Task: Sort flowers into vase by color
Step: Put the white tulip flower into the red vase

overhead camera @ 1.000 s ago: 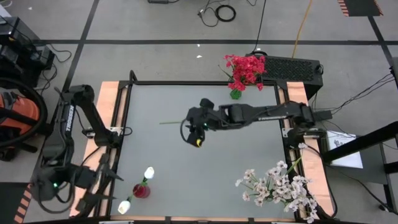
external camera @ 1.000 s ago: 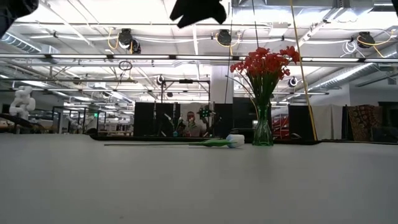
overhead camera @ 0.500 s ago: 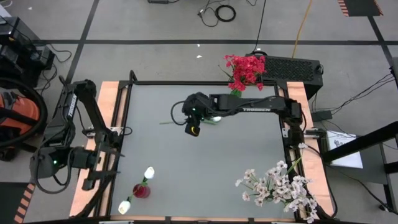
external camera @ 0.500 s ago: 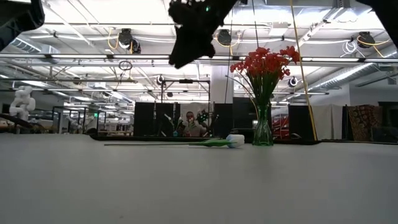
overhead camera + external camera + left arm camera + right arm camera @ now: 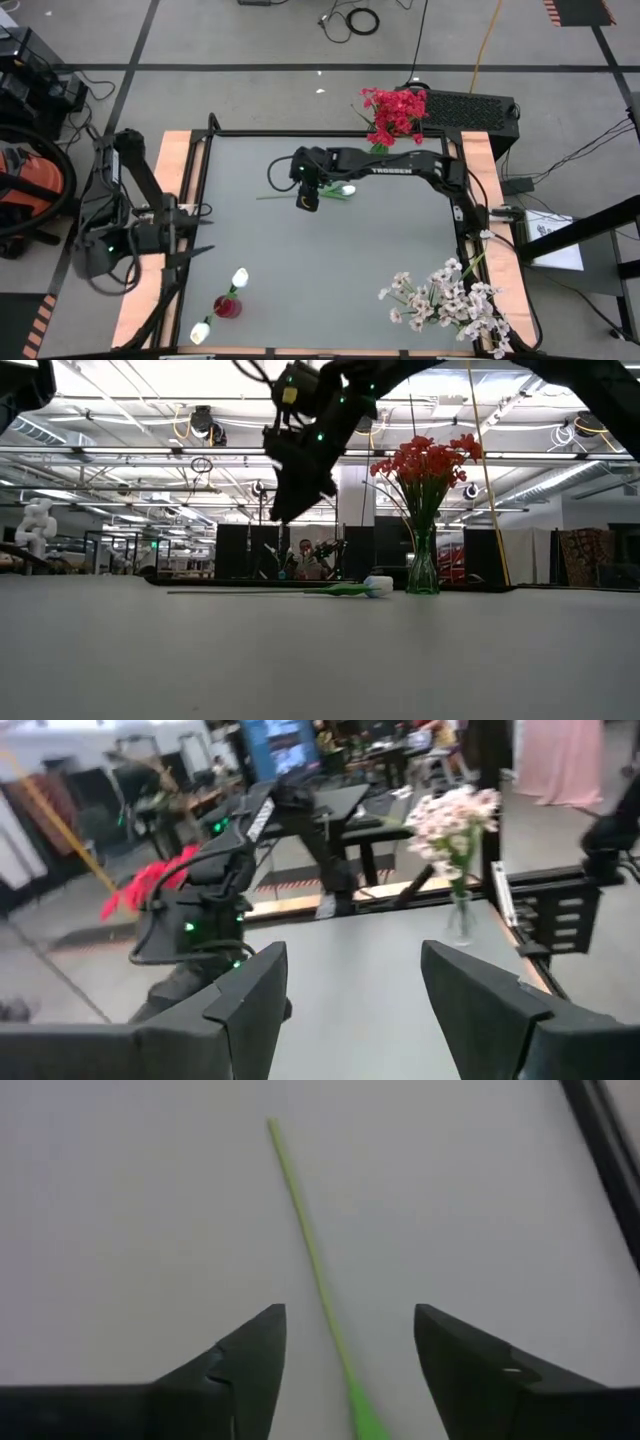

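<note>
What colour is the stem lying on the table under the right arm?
Green, a thin bright-green stem; the right wrist view shows it best.

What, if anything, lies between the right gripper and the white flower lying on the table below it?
Nothing visible. The right gripper hangs open above the lying white flower, whose green stem runs between the fingers in the right wrist view, with only bare table around it.

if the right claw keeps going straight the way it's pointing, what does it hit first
Most likely the green stem of the white tulip lying on the table. The right claw is open, straddling that stem from above, though its height above it is unclear.
</note>
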